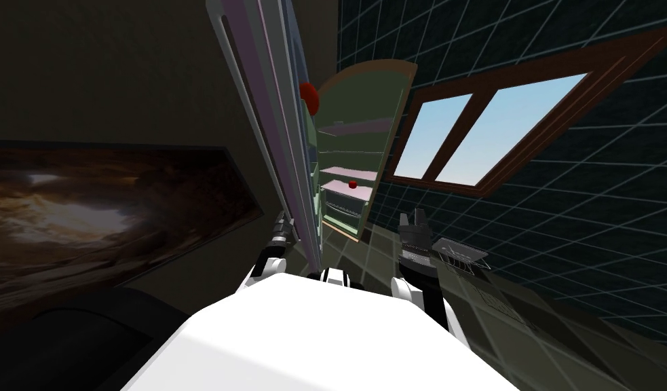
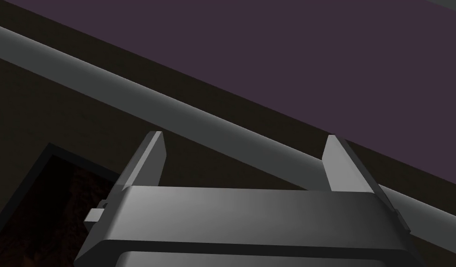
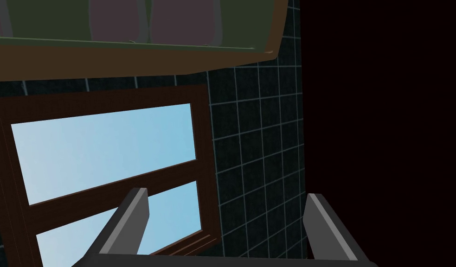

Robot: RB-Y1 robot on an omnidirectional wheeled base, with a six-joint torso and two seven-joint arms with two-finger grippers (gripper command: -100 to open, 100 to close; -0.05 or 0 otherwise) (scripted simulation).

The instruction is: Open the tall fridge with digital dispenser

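Observation:
The tall fridge's door [image 1: 274, 122] stands swung out and I see it edge-on, with its long grey handle [image 1: 238, 85] on the left side. Behind it the fridge's interior [image 1: 355, 136] shows pale shelves, a red thing [image 1: 310, 98] high up and a small red one [image 1: 352, 184] lower down. My left gripper [image 1: 281, 227] is low beside the door. In the left wrist view this gripper [image 2: 243, 153] is open, and the handle [image 2: 129, 90] crosses slantwise between its fingers [image 2: 150, 157] without being pressed. The purple door face [image 2: 315, 55] lies beyond. My right gripper [image 1: 414, 220] hangs open and empty.
A large dark picture [image 1: 101, 203] hangs on the wall to my left. A brown-framed window [image 1: 488, 129] sits in the dark tiled wall on the right. A wire rack [image 1: 461, 254] lies near my right gripper. The tiled floor [image 1: 366, 251] runs ahead.

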